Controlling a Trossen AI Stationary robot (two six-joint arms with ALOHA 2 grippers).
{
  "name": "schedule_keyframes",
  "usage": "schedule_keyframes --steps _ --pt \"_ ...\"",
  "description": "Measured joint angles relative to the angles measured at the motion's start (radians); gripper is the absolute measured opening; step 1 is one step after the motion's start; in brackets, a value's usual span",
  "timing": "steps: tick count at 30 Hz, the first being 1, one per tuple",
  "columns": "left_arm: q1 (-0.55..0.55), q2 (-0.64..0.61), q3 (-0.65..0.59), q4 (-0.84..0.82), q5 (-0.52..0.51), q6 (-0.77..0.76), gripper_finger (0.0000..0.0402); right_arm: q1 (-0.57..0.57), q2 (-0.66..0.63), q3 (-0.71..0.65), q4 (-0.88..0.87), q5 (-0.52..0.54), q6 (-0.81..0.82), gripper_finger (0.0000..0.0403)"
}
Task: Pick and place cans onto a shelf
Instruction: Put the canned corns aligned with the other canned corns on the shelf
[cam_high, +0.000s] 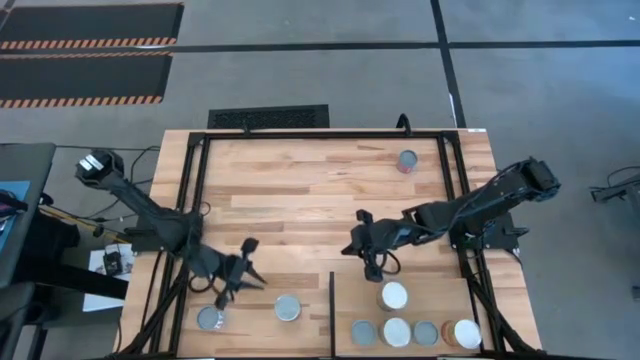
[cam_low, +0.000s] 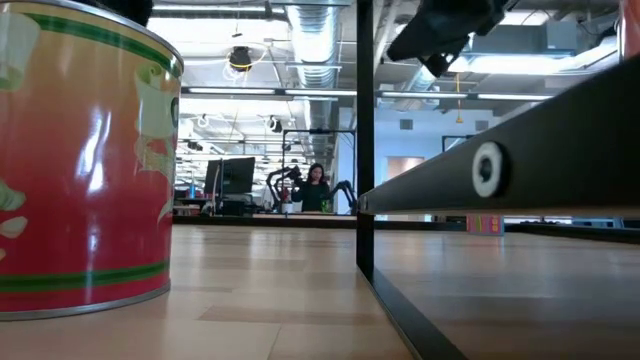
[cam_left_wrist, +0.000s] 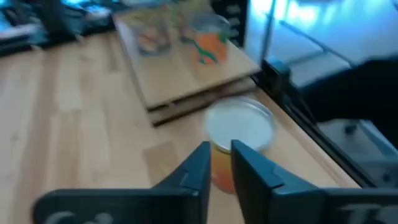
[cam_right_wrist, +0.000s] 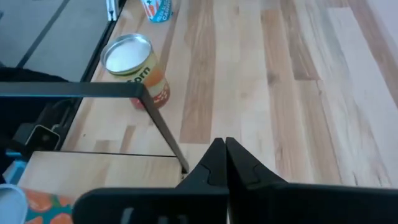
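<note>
**Ana:** Progress so far — five cans (cam_high: 397, 332) stand on the shelf (cam_high: 345, 305), to the right of the black divider bar (cam_high: 331, 312).

**Ben:** And what is left?

**Ana:** Three, by my count: two (cam_high: 288, 308) on the tabletop (cam_high: 300, 190) left of the divider and one (cam_high: 407, 160) near the far edge.

**Ben:** The claws?

**Ana:** The left gripper (cam_high: 238, 283) hangs just beside the near-left can (cam_high: 210, 319), fingers slightly parted around nothing — released. The right gripper (cam_high: 372, 262) is clenched and empty, above the wood just beyond the shelf.

**Ben:** So more than half done.
</note>
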Motion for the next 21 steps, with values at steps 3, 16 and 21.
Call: schedule_keyframes --steps 3,16,21 --pt "-0.042 0.082 0.07 -0.041 0.0 0.014 0.0092 -0.012 0.011 0.0 0.015 -0.007 -0.023 0.0003" --pt "-0.084 0.431 0.387 -0.26 0.008 0.122 0.0161 -0.029 0.015 0.0 0.046 -0.026 -0.063 0.0003" --pt "-0.084 0.542 0.457 -0.304 -0.004 0.124 0.0146 -0.026 0.015 0.0 0.046 -0.025 -0.065 0.0005"
